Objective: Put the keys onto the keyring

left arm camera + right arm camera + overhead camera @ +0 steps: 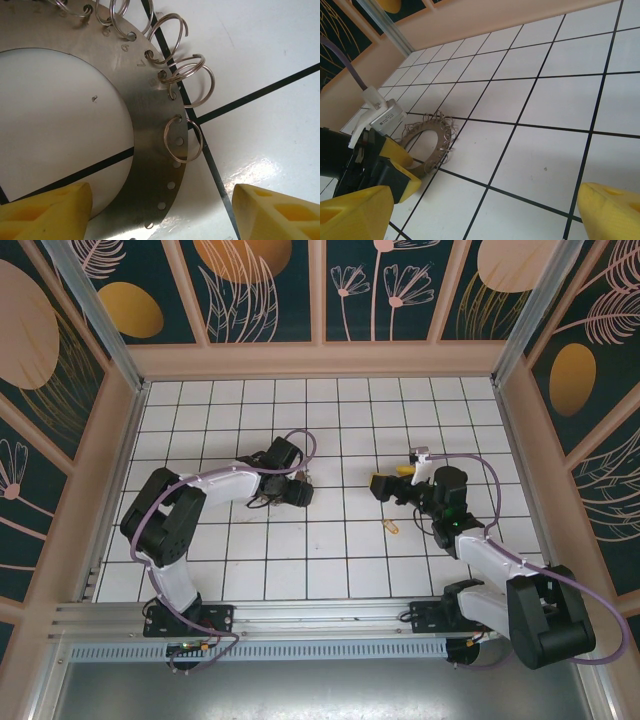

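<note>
Keyring (150,150) mid-worktop; left hand (162,215) apart over it, right hand (485,210) apart, empty. We flag: flat key (392,527) may skid when pinched.

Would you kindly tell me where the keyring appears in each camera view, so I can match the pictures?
Top external: the keyring lies left of centre, at the left arm's tip.
Left wrist: the keyring is a broad metal arc across the left half.
Right wrist: the keyring lies lower left, flat on the tiles.
Shared landmark: the silvery split rings fringing its rim, seen in both wrist views.
</note>
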Controlling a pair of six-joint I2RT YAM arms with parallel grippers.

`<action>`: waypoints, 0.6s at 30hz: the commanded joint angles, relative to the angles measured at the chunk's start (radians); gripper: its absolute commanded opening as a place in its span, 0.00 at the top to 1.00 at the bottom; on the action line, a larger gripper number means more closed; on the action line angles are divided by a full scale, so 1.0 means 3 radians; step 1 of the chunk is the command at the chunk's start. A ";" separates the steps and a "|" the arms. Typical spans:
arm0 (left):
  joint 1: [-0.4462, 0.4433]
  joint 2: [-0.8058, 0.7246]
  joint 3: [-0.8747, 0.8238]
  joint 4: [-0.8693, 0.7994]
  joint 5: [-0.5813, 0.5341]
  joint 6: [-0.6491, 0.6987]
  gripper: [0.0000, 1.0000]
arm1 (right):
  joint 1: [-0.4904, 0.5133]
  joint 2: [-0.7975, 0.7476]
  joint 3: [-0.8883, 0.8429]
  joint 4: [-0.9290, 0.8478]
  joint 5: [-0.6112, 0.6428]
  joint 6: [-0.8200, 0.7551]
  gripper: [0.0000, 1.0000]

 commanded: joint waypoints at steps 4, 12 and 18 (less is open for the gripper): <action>0.0002 -0.0005 -0.0191 0.0154 0.0275 -0.0089 0.28 | -0.0017 0.0016 -0.0027 0.0141 -0.0064 0.0029 0.05; -0.0155 -0.0292 -0.0609 0.0372 0.0466 -0.0433 0.29 | -0.0018 -0.0003 -0.0022 0.0142 -0.0069 0.0040 0.05; -0.0297 -0.0292 -0.0607 0.0479 0.0599 -0.0590 0.29 | -0.0017 -0.0059 -0.0032 0.0112 -0.0066 0.0036 0.05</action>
